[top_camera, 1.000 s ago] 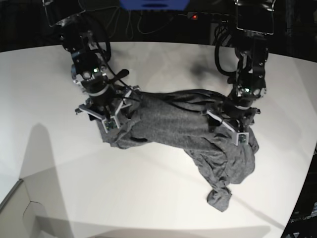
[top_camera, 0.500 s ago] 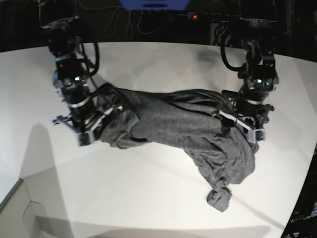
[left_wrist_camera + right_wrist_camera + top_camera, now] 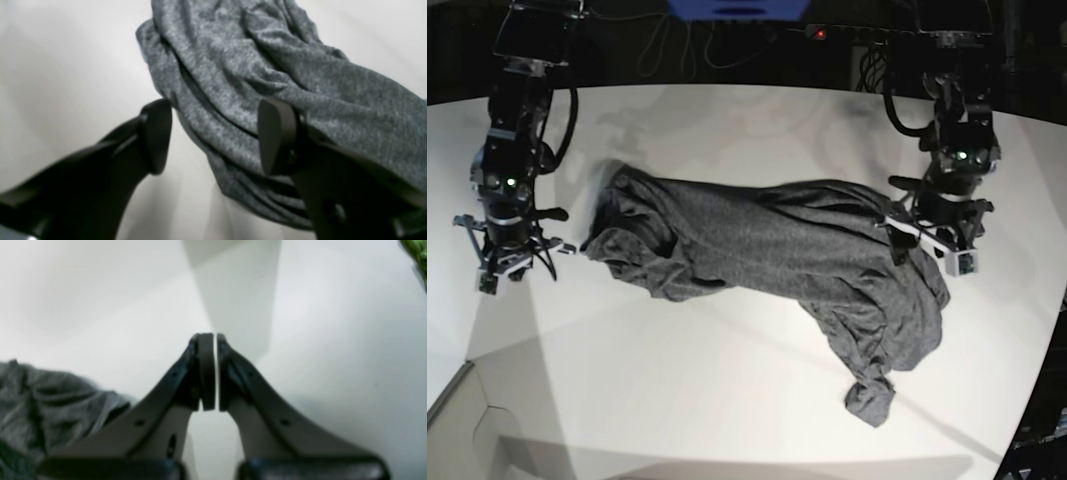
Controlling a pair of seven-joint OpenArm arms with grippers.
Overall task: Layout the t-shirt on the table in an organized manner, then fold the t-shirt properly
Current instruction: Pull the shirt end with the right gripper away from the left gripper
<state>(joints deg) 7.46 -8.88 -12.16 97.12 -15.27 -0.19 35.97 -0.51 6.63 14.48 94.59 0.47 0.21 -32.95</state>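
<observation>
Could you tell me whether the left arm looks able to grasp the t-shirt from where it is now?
Probably yes: the left gripper is open, with a bunched edge of the t-shirt lying below its fingers and nothing in the way.

1. No text, label, brand, number or sign can be read in any of the three views.
2. The t-shirt (image 3: 767, 255) is plain heathered grey and carries no print.
3. The table (image 3: 727, 400) is bare white, without markings.
4. At the top middle of the base view, a blue object (image 3: 737, 8) and a small red light (image 3: 820, 33) show no legible writing.
</observation>
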